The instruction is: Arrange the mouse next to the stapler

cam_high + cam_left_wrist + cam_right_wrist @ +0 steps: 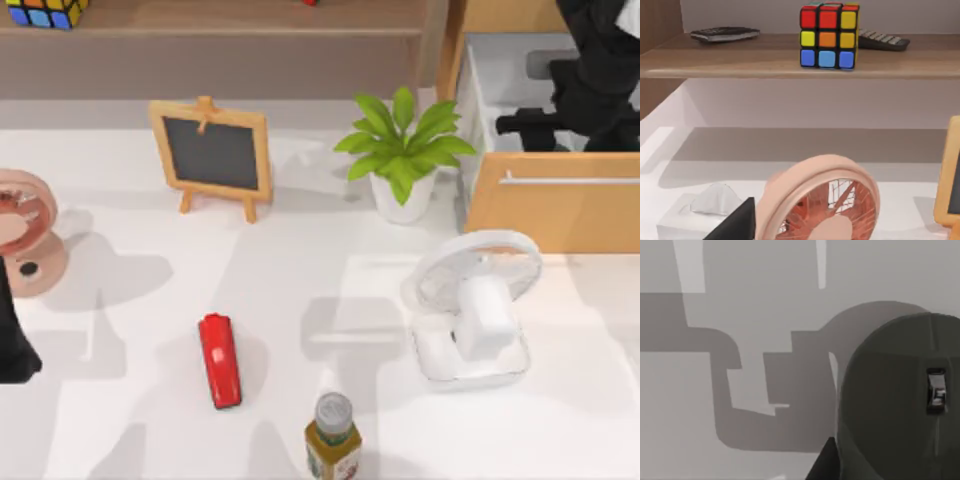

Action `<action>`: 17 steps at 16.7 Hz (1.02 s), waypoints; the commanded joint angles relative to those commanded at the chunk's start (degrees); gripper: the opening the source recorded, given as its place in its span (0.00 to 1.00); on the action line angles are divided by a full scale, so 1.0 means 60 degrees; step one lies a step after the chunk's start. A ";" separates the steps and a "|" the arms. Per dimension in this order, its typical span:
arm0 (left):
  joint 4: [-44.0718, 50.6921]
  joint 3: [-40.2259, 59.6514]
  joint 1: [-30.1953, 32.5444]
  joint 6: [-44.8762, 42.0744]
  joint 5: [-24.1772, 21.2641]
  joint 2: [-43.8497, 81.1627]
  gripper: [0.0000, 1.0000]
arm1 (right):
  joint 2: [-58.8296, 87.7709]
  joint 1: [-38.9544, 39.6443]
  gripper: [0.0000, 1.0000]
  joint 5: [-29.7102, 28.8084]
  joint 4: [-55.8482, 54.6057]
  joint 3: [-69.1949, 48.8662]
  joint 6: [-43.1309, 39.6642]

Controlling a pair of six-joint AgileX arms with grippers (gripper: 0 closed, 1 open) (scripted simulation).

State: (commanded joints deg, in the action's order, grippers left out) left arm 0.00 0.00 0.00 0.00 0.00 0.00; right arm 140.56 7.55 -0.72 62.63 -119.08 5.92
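My right gripper (560, 120) is reaching inside the open drawer (560, 205) just beside the mouse (900, 400), finger state unreadable, while the stapler (220, 360) is lying mid-table and my left arm (15, 340) is idling at the table's left edge.

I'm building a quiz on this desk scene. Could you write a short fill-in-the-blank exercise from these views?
1. The stapler on the table is coloured ____.
2. The puzzle cube sits on a wooden ____.
3. The right gripper is over the open ____, top view's right.
4. The right wrist view shows the mouse with its ____ wheel.

Missing words: red; shelf; drawer; scroll
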 joint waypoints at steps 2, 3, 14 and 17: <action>0.0000 0.0000 0.0000 0.0000 0.0000 0.0000 1.00 | -0.0014 0.0021 0.00 0.0003 0.0002 -0.0001 0.0014; 0.0000 0.0000 0.0000 0.0000 0.0000 0.0000 1.00 | -0.0014 0.0021 0.00 0.0003 0.0002 -0.0001 0.0014; 0.0000 0.0000 0.0000 0.0000 0.0000 0.0000 1.00 | -0.2442 0.0646 0.00 -0.0582 0.0594 0.0140 0.1754; 0.0000 0.0000 0.0000 0.0000 0.0000 0.0000 1.00 | -0.3122 0.1529 0.00 -0.0636 0.0421 0.0199 0.2602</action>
State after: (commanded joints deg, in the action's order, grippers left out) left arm 0.00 0.00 0.00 0.00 0.00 0.00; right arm 121.83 16.73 -4.53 65.16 -117.89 21.54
